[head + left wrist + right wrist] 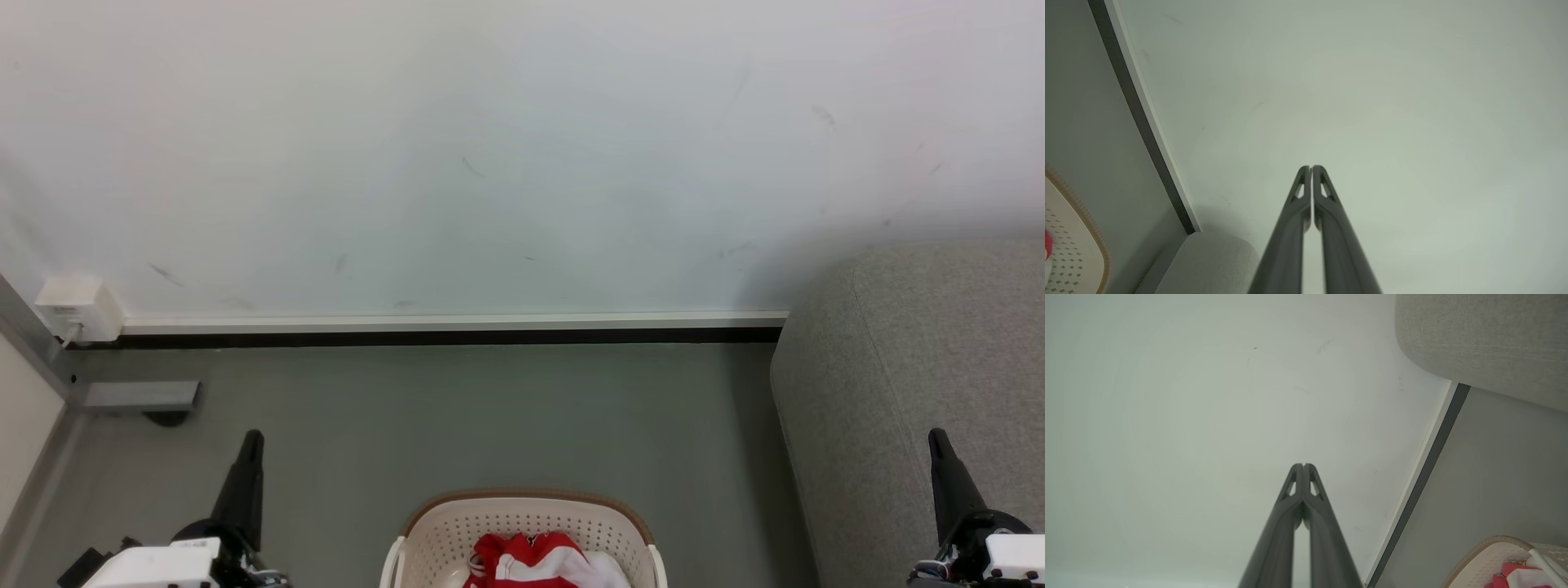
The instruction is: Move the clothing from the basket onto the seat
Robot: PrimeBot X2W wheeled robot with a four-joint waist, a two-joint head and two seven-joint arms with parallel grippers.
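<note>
Red and white clothing (535,562) lies bunched inside the cream basket (522,510) with a brown rim, on the floor at the bottom centre of the head view. The grey seat (922,392) rises at the right. My left gripper (251,437) stands shut at the lower left, left of the basket, holding nothing. My right gripper (936,437) stands shut at the lower right, in front of the seat, also holding nothing. The left wrist view has the left gripper (1311,167) aimed at the wall, with the basket (1081,237) at its lower left. In the right wrist view the right gripper (1303,465) is shut, with the seat (1486,339), basket (1486,555) and clothing (1515,575) at the right.
A white wall (490,147) with a skirting board (449,327) faces me across the grey floor (490,416). A white socket box (77,309) sits at the wall's left end, with a grey bracket (139,396) on the floor below it.
</note>
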